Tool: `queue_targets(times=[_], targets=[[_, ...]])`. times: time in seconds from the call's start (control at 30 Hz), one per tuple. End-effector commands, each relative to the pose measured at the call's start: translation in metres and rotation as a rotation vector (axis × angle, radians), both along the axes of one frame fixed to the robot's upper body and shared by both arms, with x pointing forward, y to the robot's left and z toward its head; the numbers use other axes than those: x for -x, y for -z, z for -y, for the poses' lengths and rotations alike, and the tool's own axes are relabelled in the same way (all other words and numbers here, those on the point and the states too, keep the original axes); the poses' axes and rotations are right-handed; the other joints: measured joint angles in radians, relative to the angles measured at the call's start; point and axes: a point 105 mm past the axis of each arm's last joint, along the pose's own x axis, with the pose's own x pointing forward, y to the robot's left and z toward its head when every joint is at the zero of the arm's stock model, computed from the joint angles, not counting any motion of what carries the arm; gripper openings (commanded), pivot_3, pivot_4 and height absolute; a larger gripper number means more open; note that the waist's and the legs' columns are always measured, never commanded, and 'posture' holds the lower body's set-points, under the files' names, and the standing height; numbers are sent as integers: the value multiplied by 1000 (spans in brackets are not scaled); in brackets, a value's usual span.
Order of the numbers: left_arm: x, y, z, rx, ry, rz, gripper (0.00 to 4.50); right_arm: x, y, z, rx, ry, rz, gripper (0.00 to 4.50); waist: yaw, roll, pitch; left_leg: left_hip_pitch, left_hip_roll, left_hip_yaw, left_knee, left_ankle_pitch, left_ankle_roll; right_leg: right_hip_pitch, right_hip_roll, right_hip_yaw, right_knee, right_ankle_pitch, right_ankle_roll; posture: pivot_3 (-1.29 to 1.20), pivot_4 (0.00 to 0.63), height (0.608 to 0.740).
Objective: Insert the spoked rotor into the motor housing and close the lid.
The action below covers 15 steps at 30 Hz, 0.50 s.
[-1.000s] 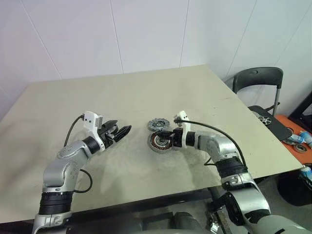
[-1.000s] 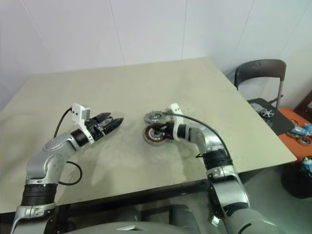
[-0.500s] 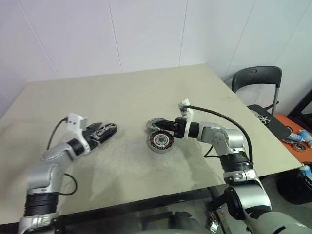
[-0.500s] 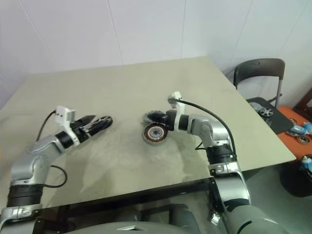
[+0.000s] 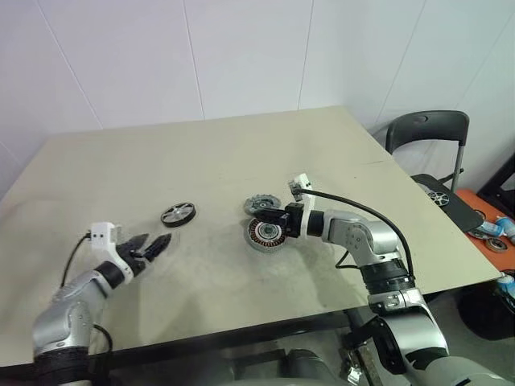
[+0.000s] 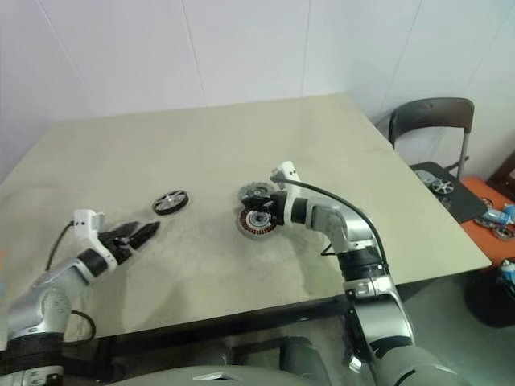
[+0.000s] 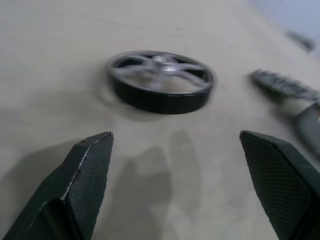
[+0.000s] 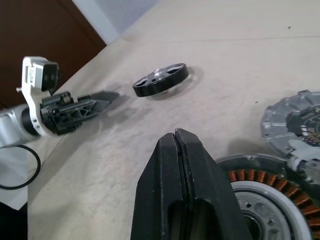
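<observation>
The spoked rotor lies flat on the table, left of centre, and it is also in the left wrist view. My left gripper is open and empty a short way on the near side of the rotor, pointing at it without touching. The motor housing with copper windings sits at mid table. Just behind it lies the notch-edged lid. My right gripper is shut and empty, hovering over the housing's near rim, beside the lid.
A black chair stands off the table's right side, with small parts on an orange surface beside it. The table's front edge runs close below both arms.
My left gripper has drawn back toward the near left and sunk, leaving the rotor lying in the open on the table. My right gripper has risen slightly over the housing.
</observation>
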Motion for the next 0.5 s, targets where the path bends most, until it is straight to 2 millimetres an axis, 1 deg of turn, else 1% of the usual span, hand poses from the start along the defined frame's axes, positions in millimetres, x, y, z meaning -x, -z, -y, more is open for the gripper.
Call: queue_targets(times=[0.03,0.07,0.17,0.33,0.5], targets=[[-6,9,10,44,-20,-20,4324,-8,-15,-5,-11,6,57,14,-2,0,0,0,0,0,0,0,0,0,0,0,0,0,0,0,0,740],[-6,13,13,65,-26,-27,4324,-8,-15,-5,-6,6,58,14,-2,0,0,0,0,0,0,0,0,0,0,0,0,0,0,0,0,740],[-12,10,18,189,-76,-15,4324,-7,-15,-1,1,7,56,14,4,1,-1,1,0,0,0,0,0,1,0,0,0,0,0,0,0,740],[-23,19,6,259,-187,-49,4324,-7,-8,5,23,32,39,14,18,1,-1,2,0,0,2,0,0,3,0,0,0,1,1,0,0,740],[-43,14,3,307,-245,-55,4324,-5,-5,7,36,36,37,14,22,1,-1,10,0,0,1,1,-1,10,1,-1,1,0,3,0,0,740]])
